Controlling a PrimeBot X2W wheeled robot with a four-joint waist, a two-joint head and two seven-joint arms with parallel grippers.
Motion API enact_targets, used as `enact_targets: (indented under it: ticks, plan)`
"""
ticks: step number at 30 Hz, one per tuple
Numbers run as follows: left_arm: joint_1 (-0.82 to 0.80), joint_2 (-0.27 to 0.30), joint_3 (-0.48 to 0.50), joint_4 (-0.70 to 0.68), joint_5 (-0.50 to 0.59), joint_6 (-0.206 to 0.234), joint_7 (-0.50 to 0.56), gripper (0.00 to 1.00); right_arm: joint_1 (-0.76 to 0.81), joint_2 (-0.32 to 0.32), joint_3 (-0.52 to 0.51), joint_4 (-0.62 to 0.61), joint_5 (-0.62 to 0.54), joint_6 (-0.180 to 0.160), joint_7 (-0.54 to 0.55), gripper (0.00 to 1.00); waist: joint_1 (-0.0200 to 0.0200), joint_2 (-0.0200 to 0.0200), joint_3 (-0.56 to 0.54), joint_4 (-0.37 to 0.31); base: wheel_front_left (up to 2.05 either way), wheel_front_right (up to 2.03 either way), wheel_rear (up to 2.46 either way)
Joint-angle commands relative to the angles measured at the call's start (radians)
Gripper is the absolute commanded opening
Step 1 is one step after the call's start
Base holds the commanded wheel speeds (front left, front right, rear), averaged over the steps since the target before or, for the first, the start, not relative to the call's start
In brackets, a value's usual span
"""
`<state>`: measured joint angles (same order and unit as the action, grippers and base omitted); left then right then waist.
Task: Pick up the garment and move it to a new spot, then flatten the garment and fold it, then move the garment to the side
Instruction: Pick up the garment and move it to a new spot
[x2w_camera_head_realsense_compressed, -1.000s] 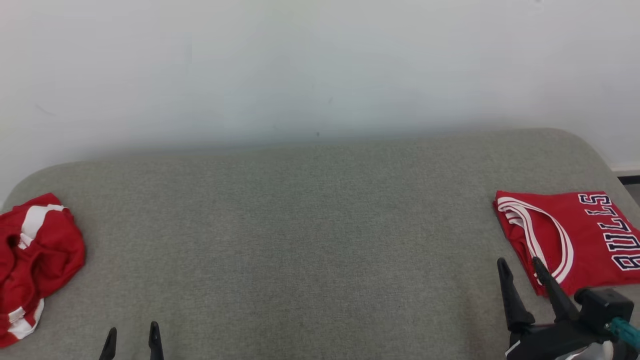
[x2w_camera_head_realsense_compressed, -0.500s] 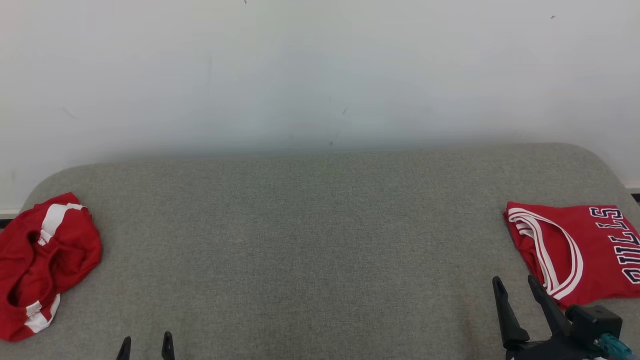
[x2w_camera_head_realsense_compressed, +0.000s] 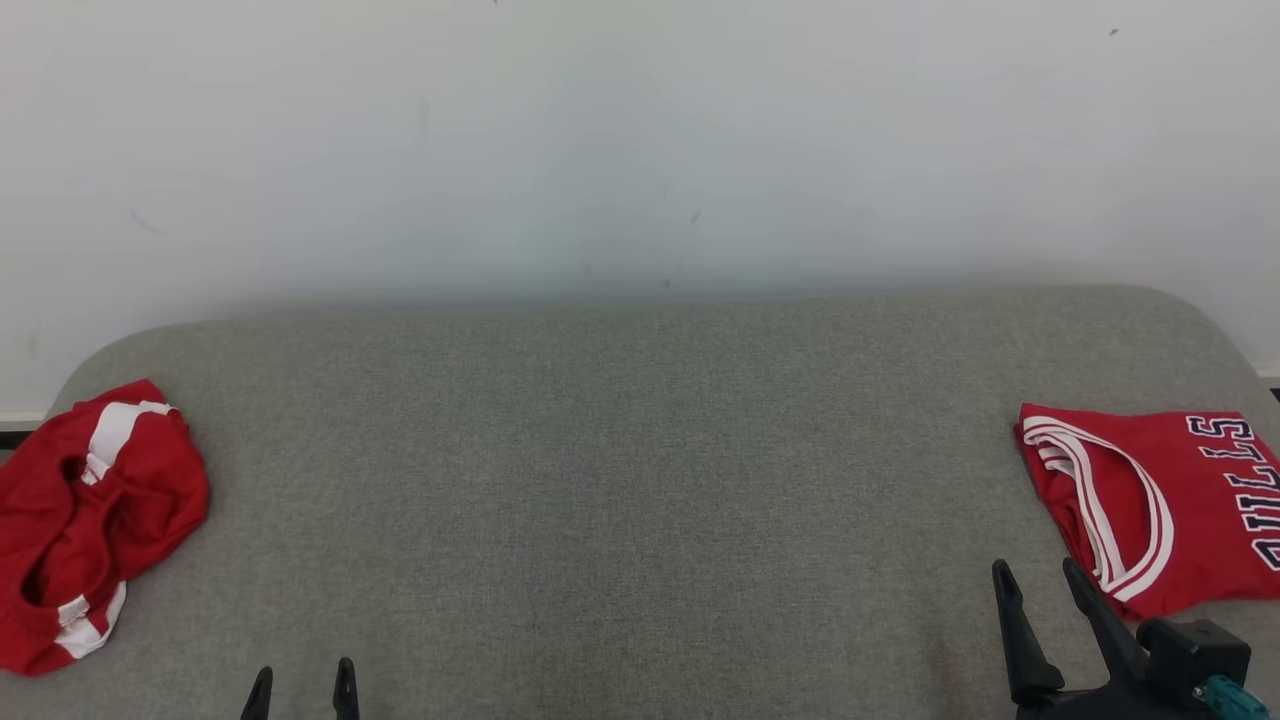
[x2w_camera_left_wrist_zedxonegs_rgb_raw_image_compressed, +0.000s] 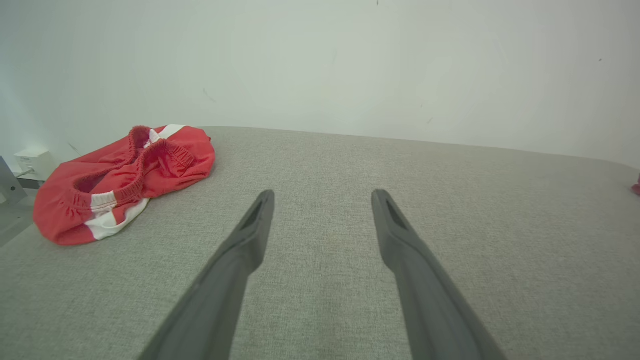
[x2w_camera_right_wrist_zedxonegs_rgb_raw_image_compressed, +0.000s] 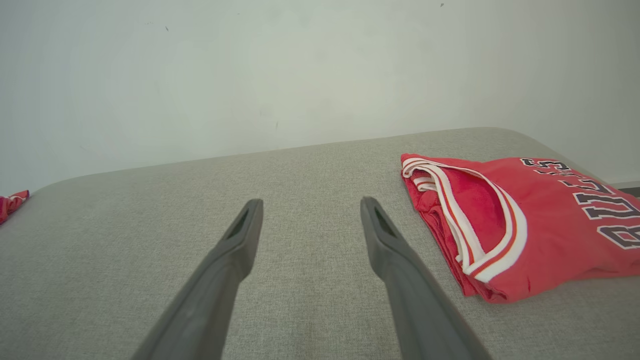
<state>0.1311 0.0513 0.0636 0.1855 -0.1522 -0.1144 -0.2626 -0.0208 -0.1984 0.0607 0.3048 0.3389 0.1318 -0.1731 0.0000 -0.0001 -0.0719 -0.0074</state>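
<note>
A folded red jersey (x2w_camera_head_realsense_compressed: 1160, 505) with white trim and dark lettering lies flat at the right end of the grey cushioned surface (x2w_camera_head_realsense_compressed: 620, 480); the right wrist view has the jersey (x2w_camera_right_wrist_zedxonegs_rgb_raw_image_compressed: 520, 220) just right of my fingers. Crumpled red shorts (x2w_camera_head_realsense_compressed: 90, 510) with white stripes lie at the left end, seen again as the shorts (x2w_camera_left_wrist_zedxonegs_rgb_raw_image_compressed: 120, 175) up and left of my left fingers. My left gripper (x2w_camera_head_realsense_compressed: 301, 678) stands open and empty at the front left. My right gripper (x2w_camera_head_realsense_compressed: 1035, 585) is open and empty, just left of the jersey's near corner.
A plain pale wall (x2w_camera_head_realsense_compressed: 640, 140) rises behind the surface. The wide middle of the grey fabric lies between the two garments. A small white box (x2w_camera_left_wrist_zedxonegs_rgb_raw_image_compressed: 32, 160) sits by the wall beyond the left end.
The head camera has turned a little left, so the garments sit further right in the picture. My right gripper has barely moved; both grippers stay open.
</note>
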Motion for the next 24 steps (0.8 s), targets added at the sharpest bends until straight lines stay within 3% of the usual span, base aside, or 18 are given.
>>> enact_targets:
  ticks: [1, 10, 24]
  plan:
    - [-0.01, -0.001, -0.001, 0.003, 0.009, -0.002, -0.003, 1.0, 0.006, 0.003, -0.005, -0.004, -0.009, -0.002, -0.002, 1.0, 0.0, 0.0001, 0.001, 0.008, 0.0, 0.0, 0.0]
    - [-0.009, 0.001, 0.013, -0.003, 0.017, -0.007, -0.003, 1.0, -0.013, 0.016, 0.011, -0.017, 0.0, -0.002, -0.003, 1.0, 0.0, 0.0001, -0.002, 0.104, 0.0, 0.0, 0.0]
    - [0.042, 0.031, 0.062, -0.007, 0.011, -0.016, -0.003, 1.0, -0.005, 0.041, 0.048, 0.021, 0.009, -0.002, -0.041, 1.0, 0.0, 0.0001, -0.028, 0.342, 0.0, 0.0, 0.0]
